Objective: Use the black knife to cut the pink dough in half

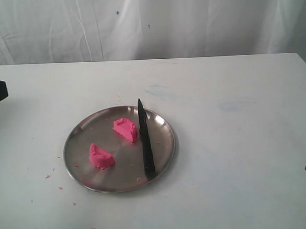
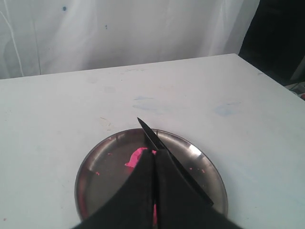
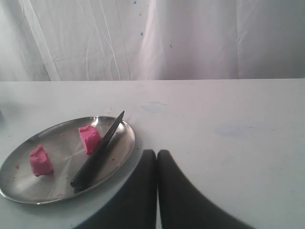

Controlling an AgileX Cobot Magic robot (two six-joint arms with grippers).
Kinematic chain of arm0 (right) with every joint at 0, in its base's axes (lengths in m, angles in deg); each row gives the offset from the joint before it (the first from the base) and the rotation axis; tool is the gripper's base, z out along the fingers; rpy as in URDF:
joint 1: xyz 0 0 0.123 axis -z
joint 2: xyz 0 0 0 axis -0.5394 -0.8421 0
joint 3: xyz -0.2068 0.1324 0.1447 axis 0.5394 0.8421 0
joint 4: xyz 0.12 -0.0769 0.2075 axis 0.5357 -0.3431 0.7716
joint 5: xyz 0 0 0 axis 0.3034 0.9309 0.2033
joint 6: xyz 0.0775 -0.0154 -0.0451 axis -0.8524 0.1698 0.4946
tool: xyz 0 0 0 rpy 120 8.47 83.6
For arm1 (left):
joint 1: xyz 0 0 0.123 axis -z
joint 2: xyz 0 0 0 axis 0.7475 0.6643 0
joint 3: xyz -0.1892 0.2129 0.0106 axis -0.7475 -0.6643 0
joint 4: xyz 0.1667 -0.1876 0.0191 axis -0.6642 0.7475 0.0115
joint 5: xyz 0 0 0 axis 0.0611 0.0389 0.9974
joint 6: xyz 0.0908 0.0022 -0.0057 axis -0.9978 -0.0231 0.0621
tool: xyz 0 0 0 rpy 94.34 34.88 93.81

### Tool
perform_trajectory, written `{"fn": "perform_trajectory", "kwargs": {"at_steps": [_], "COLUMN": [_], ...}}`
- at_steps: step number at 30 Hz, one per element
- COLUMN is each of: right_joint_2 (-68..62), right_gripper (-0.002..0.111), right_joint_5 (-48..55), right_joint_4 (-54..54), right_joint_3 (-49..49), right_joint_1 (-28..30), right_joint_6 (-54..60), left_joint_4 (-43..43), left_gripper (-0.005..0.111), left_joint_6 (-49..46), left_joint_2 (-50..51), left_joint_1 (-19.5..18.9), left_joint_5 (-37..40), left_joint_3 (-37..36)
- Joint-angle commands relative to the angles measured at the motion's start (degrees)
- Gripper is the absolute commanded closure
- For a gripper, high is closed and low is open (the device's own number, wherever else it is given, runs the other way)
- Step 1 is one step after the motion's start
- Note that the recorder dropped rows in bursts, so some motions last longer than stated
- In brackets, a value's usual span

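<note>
Standing here, I see the plate [image 1: 73,142] holding everything. The knife [image 1: 145,140] lies along its right side, point away from me. The dough [image 1: 125,129] sits in two halves, apart. Both grippers [image 2: 153,164] [image 3: 157,160] hang clenched, empty; the right is nearer the handle.

Two lumps of pink dough [image 1: 125,129] [image 1: 100,156], one black knife [image 1: 145,142] and one steel plate [image 1: 80,132] are counted.

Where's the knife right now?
In the exterior view the knife lies on the right side of the plate, tip pointing toward the backdrop, just right of the farther dough half. Neither pincer holds it.
</note>
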State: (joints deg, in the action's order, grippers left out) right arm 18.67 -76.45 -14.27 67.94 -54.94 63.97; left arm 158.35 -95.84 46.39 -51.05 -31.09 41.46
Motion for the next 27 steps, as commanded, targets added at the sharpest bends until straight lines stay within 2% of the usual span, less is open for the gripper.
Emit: {"fn": "perform_trajectory", "kwargs": {"at_steps": [1, 9, 14, 17, 22, 24, 27], "right_joint_2": [0.2, 0.2, 0.2, 0.2, 0.2, 0.2, 0.2], "right_gripper": [0.108, 0.108, 0.108, 0.108, 0.108, 0.108, 0.108], "right_joint_5": [0.4, 0.4, 0.4, 0.4, 0.4, 0.4, 0.4], "right_joint_4": [-0.2, -0.2, -0.2, -0.2, -0.2, -0.2, -0.2], "right_joint_3": [0.3, 0.3, 0.3, 0.3, 0.3, 0.3, 0.3], "right_joint_1": [0.7, 0.7, 0.7, 0.7, 0.7, 0.7, 0.7], "right_joint_6": [-0.9, -0.9, -0.9, -0.9, -0.9, -0.9, -0.9], "left_joint_4": [1.2, 0.8, -3.1, -14.1, -41.5, -48.2, -57.4], "left_gripper": [0.107, 0.107, 0.107, 0.107, 0.107, 0.107, 0.107], "left_joint_6": [-0.1, -0.1, 2.6, 14.3, 48.3, 57.1, 64.5], "left_joint_2": [-0.6, -7.1, -11.7, -13.5, -16.2, -17.7, -21.3], "left_joint_1": [-0.2, -0.2, -0.2, -0.2, 0.2, 0.9, 3.4], "left_joint_5": [0.4, 0.2, 1.1, 2.6, 5.7, 3.7, -4.7], "left_joint_3": [-0.4, -0.4, -0.4, -0.4, -0.7, -2.1, -7.0]}}
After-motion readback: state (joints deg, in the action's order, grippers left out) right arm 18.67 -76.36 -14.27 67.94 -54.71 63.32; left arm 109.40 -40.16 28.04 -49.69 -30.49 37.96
